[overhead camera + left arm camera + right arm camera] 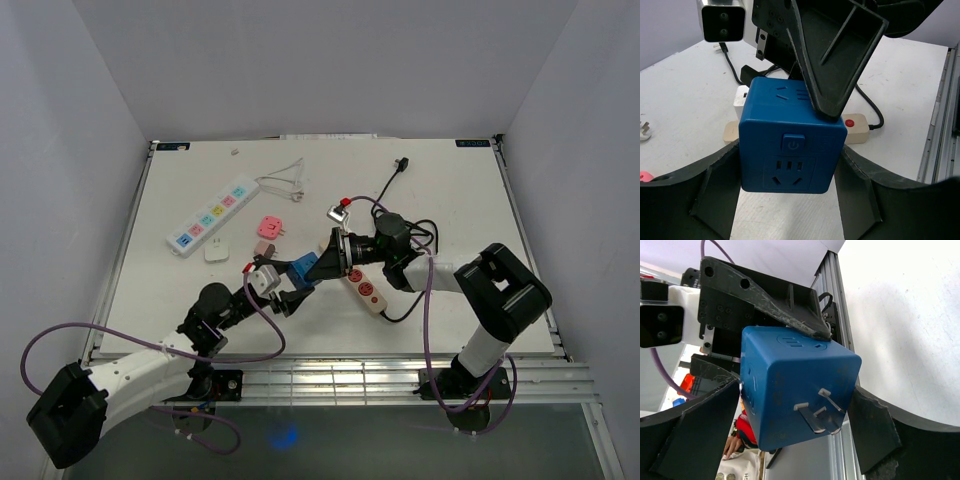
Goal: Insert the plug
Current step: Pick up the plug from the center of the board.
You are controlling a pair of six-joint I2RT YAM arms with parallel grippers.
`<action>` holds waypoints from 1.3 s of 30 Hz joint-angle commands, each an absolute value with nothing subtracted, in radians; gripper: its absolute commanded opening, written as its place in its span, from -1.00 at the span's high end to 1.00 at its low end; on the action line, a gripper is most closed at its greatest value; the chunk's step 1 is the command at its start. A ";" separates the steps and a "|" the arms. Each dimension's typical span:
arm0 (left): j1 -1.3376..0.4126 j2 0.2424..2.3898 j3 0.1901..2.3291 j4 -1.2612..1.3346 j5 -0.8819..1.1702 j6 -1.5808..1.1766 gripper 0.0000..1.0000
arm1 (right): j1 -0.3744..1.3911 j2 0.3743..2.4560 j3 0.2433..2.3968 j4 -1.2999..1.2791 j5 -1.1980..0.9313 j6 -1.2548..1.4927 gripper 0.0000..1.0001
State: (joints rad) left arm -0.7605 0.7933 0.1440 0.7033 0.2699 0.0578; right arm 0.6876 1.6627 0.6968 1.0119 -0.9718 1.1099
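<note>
A blue cube plug adapter [301, 268] hangs above the table between both grippers. My left gripper [288, 292] is shut on its two sides; in the left wrist view [789, 152] the cube's [790, 150] socket and power button face the camera. My right gripper [320, 264] is shut on the other pair of faces; in the right wrist view [797, 390] the cube's [785, 390] three metal prongs face the camera. The beige power strip [366, 288] with red buttons lies on the table just right of the cube and shows behind it in the left wrist view [859, 128].
A white power strip [212, 216] with coloured sockets lies at the far left. A pink plug [270, 228], a white adapter [217, 252] and a white cable [285, 180] lie near it. A black cord with its plug [402, 165] runs at the back.
</note>
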 commanded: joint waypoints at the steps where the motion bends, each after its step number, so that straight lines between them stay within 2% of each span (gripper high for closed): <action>1: -0.758 0.792 0.204 0.673 0.281 0.029 0.50 | 0.677 1.628 0.718 0.980 -0.980 1.031 -0.80; 6: -0.758 0.801 0.233 0.615 0.253 0.011 0.62 | 0.623 1.583 0.713 0.856 -0.965 0.960 -0.80; 11: -0.758 0.847 0.294 0.546 0.247 -0.032 0.73 | 0.592 1.513 0.773 0.533 -0.848 0.707 -0.80; 15: -0.759 0.880 0.348 0.460 0.227 -0.064 1.00 | 0.565 1.470 0.793 0.375 -0.782 0.623 -0.80; 22: -0.758 0.917 0.481 0.318 0.218 -0.141 1.00 | 0.514 1.382 0.816 0.180 -0.591 0.503 -0.80; 29: -0.758 1.064 0.716 0.066 0.190 -0.143 1.00 | 0.446 1.276 0.790 0.124 -0.439 0.472 -0.80; 39: -0.761 1.299 0.887 0.022 0.158 -0.095 1.00 | 0.382 1.183 0.726 0.117 -0.261 0.520 -0.82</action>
